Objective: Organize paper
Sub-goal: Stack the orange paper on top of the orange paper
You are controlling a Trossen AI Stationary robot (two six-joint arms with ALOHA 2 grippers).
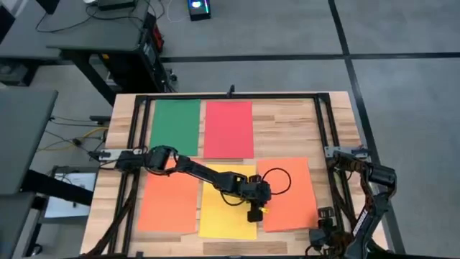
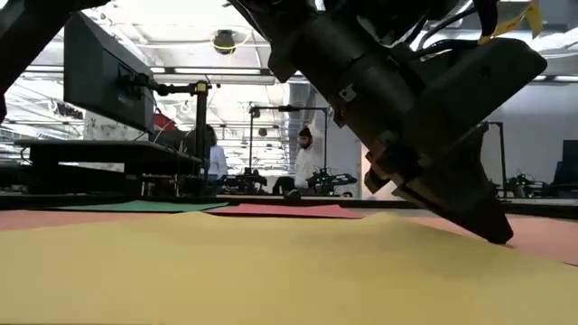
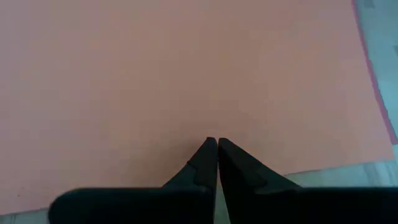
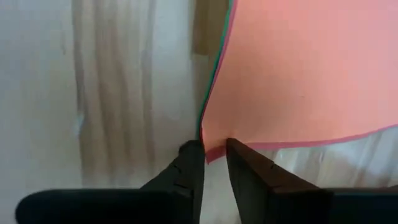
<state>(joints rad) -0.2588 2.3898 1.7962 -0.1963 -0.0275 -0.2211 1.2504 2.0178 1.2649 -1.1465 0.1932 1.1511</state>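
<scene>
Five sheets of paper lie flat on the wooden table: green (image 1: pixel 175 126) and red (image 1: pixel 228 128) at the far side, orange (image 1: pixel 169 203), yellow (image 1: pixel 228 201) and a second orange (image 1: pixel 287 193) at the near side. My left gripper (image 1: pixel 255 214) is shut, reaching across the yellow sheet to the right orange sheet's left edge. My right gripper (image 1: pixel 323 216) stands slightly open at that sheet's near right corner (image 4: pixel 209 153), which shows pink and green edges beneath it. The corner lies between the fingertips; whether they touch it cannot be told. My left gripper presses its shut fingertips (image 3: pixel 210 147) down on the right orange sheet (image 3: pixel 186 81), close to one edge (image 3: pixel 311 167). The fingers slant down from the table's left side (image 2: pixel 495 236). The sheet stays flat on the table.
A black metal frame (image 1: pixel 230 96) runs around the table's far and side edges. Bare wood (image 1: pixel 280 122) lies right of the red sheet. People and benches stand in the room behind the table (image 2: pixel 305 162).
</scene>
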